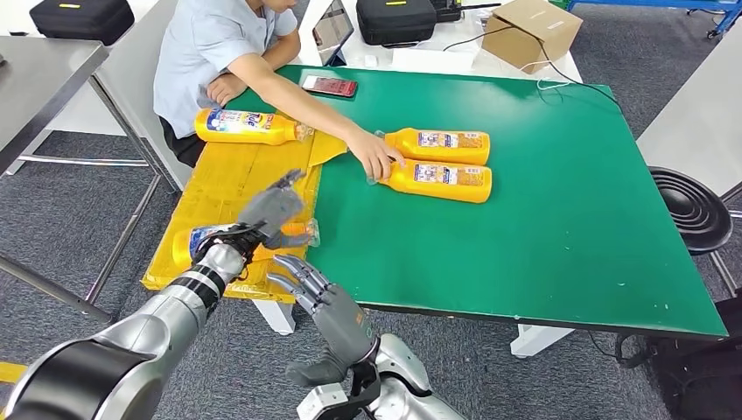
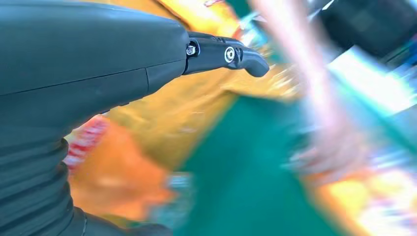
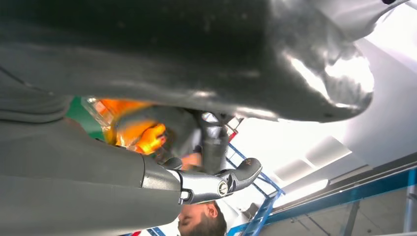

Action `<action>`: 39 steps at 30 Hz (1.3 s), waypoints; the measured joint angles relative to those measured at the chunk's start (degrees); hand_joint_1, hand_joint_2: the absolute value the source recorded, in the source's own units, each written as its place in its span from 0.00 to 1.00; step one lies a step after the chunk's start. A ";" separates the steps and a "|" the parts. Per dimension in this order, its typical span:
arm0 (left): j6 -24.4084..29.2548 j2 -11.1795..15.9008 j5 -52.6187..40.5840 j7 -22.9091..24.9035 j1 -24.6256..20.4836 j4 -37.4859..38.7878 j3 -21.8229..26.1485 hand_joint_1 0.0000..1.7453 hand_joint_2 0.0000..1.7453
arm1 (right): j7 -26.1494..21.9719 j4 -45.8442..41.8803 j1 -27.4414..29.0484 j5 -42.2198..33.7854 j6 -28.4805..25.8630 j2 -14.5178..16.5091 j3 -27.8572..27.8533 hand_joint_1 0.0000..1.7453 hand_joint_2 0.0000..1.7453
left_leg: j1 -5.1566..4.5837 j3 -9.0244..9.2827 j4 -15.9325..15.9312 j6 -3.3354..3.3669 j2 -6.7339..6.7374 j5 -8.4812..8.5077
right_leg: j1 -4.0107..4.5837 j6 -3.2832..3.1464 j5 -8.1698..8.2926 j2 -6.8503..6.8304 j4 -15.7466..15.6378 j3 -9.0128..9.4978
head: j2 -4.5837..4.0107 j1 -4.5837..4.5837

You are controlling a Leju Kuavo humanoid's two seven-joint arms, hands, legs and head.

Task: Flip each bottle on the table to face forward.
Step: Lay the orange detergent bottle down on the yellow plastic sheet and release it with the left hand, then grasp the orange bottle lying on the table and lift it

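Right hand sits lowest in the head view, at bottom centre, just off the near edge of the green table; its fingers are spread and extended, holding nothing. Left hand lies left of centre, above a yellow bottle that rests on its side on the yellow cardboard sheet. The hand covers the neck end of that bottle; it is open and hovers above the bottle, holding nothing. The left wrist view is heavily blurred.

A second yellow bottle with a printed label lies on its side at the upper left of the cardboard, cap toward the right. Two more labelled yellow bottles lie side by side on the green surface at frame centre: the far bottle and the near bottle, touching or nearly so.

A seated person's hand rests at the cap ends of this pair. A red phone lies on the table at upper centre. A cardboard box stands beyond the table's far edge.
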 joint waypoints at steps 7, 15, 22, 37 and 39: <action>-5.23 -2.49 18.83 0.51 4.64 -8.98 9.70 0.00 1.00 | 0.00 0.74 0.02 -0.98 -3.11 -1.04 1.81 0.00 0.00 | 0.00 -0.02 0.00 0.00 0.00 -0.01 | 0.01 0.00 -0.01 0.00 -0.01 -0.04 | 0.00 0.00; -6.82 -3.15 38.44 7.84 14.01 -25.87 8.68 0.00 1.00 | 0.05 2.04 1.09 1.75 -6.27 -1.12 0.79 0.00 1.00 | 0.01 -0.03 0.00 0.00 0.02 -0.02 | 0.01 0.00 -0.02 0.01 -0.01 -0.04 | 0.00 0.01; -4.53 2.16 49.91 12.20 24.84 -43.27 4.40 0.00 1.00 | 1.56 2.50 5.70 2.46 -11.58 -2.03 -10.62 0.00 1.00 | 0.01 -0.07 0.00 0.00 0.01 -0.05 | 0.01 -0.02 -0.05 0.01 -0.03 -0.10 | 0.00 -0.01; 14.74 3.37 31.09 -2.76 44.60 -69.35 -0.43 0.00 1.00 | 5.24 7.38 5.61 27.12 -14.19 -5.29 -50.11 0.00 1.00 | -0.06 -0.09 0.00 0.07 -0.07 -0.09 | -0.02 0.02 -0.03 -0.05 -0.13 -0.05 | 0.00 -0.01; 15.00 3.35 30.36 -2.73 44.86 -69.88 -1.19 0.00 1.00 | 6.57 10.38 3.49 25.98 -13.28 -5.42 -51.62 0.00 1.00 | -0.05 -0.08 0.00 0.06 -0.04 -0.08 | -0.01 0.02 -0.02 -0.04 -0.12 -0.06 | 0.00 -0.01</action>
